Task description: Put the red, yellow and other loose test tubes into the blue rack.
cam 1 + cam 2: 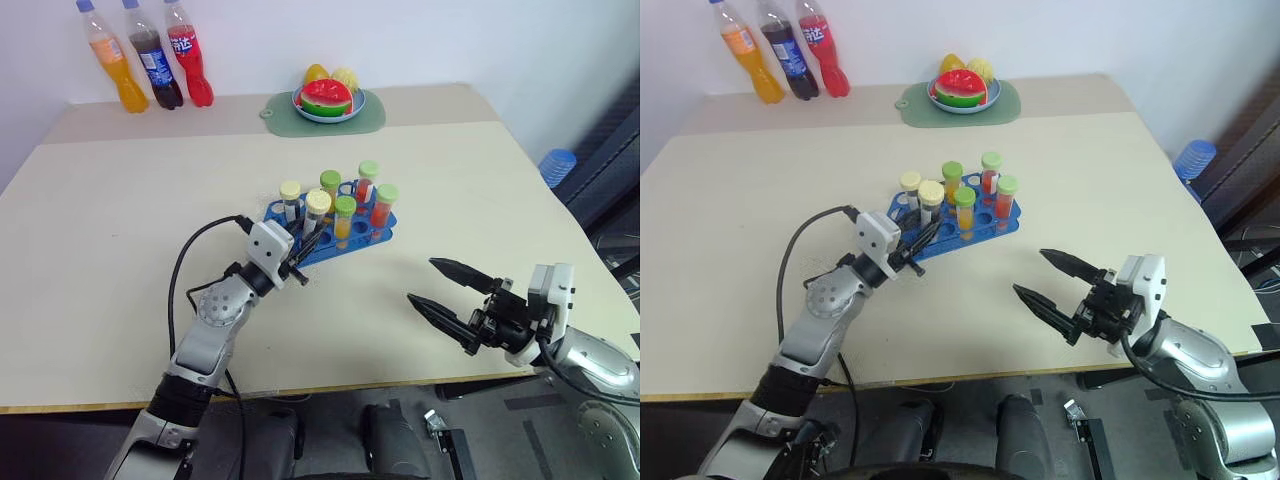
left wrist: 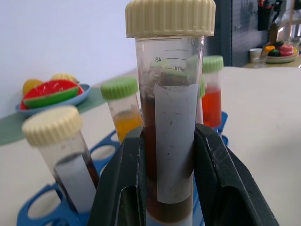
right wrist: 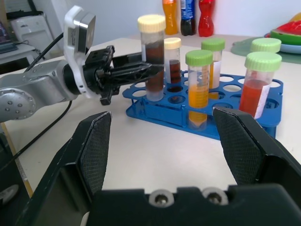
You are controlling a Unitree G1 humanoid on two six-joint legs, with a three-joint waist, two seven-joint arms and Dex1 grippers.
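Beige tabletop (image 1: 120, 220) bearing the blue rack (image 1: 372, 236) at centre. Left gripper (image 1: 303, 243), fingers clamped on the upright brown tube (image 3: 151, 59), holds it just above the rack's near-left holes, long axis vertical. Right gripper (image 1: 440, 288), fingers apart and empty, hovers well right of the rack.

The blue rack (image 1: 335, 232) sits mid-table, its top plate pierced by round holes. Five tubes stand upright in it: two red (image 3: 255, 92) and two yellow-orange (image 3: 199, 90) with green caps, one dark (image 3: 173, 63) with a pale cap. A sixth, dark brown tube (image 2: 170, 127), pale-capped, is upright at the rack's near-left corner.
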